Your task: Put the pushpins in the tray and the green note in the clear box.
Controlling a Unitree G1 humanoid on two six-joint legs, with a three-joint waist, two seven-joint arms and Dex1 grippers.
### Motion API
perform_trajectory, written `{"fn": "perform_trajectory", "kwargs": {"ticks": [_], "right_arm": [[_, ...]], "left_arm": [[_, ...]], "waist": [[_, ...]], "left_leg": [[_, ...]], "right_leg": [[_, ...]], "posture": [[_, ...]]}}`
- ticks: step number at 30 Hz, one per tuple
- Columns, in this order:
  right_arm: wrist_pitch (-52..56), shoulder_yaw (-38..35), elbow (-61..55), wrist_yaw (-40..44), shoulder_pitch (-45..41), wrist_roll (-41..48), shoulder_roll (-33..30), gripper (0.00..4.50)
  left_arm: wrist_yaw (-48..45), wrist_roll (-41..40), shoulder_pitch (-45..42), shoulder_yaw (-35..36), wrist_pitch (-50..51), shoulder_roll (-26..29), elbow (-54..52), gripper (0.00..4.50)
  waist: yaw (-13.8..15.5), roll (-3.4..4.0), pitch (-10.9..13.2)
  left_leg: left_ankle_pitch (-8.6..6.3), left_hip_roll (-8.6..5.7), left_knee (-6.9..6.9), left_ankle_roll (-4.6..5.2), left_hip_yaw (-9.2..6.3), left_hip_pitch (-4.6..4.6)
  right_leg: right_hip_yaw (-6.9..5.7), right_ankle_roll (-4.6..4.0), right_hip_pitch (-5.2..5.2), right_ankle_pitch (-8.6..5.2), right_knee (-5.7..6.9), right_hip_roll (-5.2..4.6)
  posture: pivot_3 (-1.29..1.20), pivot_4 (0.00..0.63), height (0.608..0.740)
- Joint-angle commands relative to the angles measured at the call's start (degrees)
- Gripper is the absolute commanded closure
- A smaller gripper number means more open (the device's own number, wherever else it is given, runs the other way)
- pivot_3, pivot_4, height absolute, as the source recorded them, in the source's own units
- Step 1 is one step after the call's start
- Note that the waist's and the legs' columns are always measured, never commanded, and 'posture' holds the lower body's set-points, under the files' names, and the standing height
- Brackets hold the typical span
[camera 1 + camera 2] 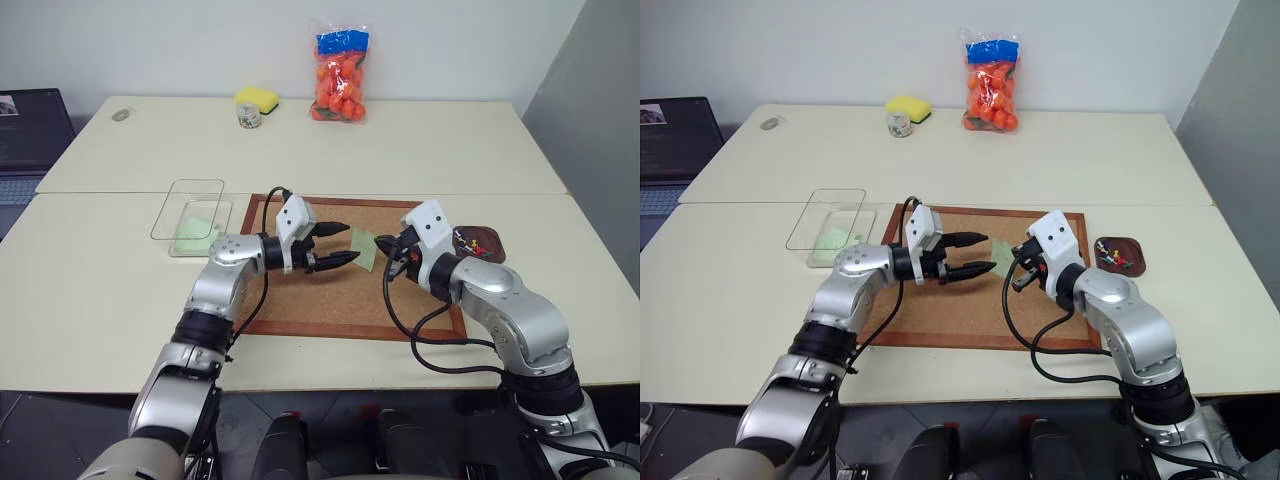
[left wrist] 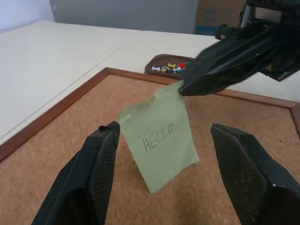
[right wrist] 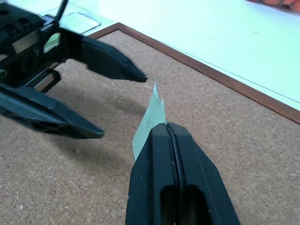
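- The right tool (image 3: 171, 129) is pinched tight on one corner of the note (image 2: 161, 143), which hangs free above the cork board (image 1: 300, 300).
- The left tool (image 1: 340, 244) gapes wide around the note, gripping nothing.
- Risk: should the left tool close off-centre, the limp paper could crumple, tear, or drop onto the board.
- The clear box (image 1: 190, 215) sits just off the board's left edge; it already seems to hold a green slip.
- The pins (image 2: 169, 68) lie in the tray (image 1: 1118, 254), off the board's right edge.

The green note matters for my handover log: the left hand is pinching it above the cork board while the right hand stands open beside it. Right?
Reversed. The right hand pinches the green note above the cork board, and the left hand stands open beside it, as both wrist views show.
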Motion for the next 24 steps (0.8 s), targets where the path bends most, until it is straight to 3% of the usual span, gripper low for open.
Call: {"fn": "perform_trajectory", "kwargs": {"ticks": [1,7,15,18,24], "right_arm": [[-0.44,0.05,-2.41,0.96,-0.73,0.85,-0.5,4.5],[-0.57,0.91,-3.89,2.06,-0.28,1.3,-1.2,4.5],[-0.47,1.39,-4.47,2.79,-0.27,1.48,-1.62,4.5],[-0.4,1.45,-4.5,2.66,-0.34,1.61,-1.7,4.5],[-0.33,1.23,-4.28,2.6,-0.45,1.94,-1.82,4.5]], "left_arm": [[-1.27,0.69,-5.38,0.64,-2.26,-1.07,7.42,1.24],[-6.43,1.36,-8.58,-0.1,-2.04,-0.93,14.27,1.24],[-9.8,2.06,-7.87,-1.09,-2.34,-2.88,13.81,1.24],[-9.84,2.19,-7.74,-0.79,-2.83,-3.1,13.74,1.64],[-10.93,3.59,-6.89,-1.35,-4.8,-1.87,13.42,2.92]], "waist": [[0.0,0.0,0.0],[-0.3,0.0,0.0],[-0.17,0.0,0.0],[-0.16,0.0,0.0],[-0.22,0.0,0.0]], "left_leg": [[0.0,0.0,0.0,0.0,0.0,-0.02],[-0.01,0.0,-0.01,0.01,0.02,-0.03],[-0.01,0.0,0.0,0.01,-0.01,-0.05],[-0.01,0.0,0.01,0.01,-0.01,-0.05],[-0.01,0.0,0.01,0.01,-0.02,-0.04]], "right_leg": [[-0.01,0.0,0.0,0.0,-0.01,0.0],[0.0,-0.02,-0.02,0.0,-0.04,0.01],[-0.02,-0.01,-0.02,0.0,-0.02,0.01],[-0.02,-0.01,-0.02,0.0,-0.02,0.01],[-0.02,-0.02,-0.02,0.0,-0.01,0.01]], "posture": [[0.0,0.15,0.74],[0.0,0.15,0.74],[0.0,0.15,0.74],[0.0,0.15,0.74],[0.0,0.15,0.74]]}}
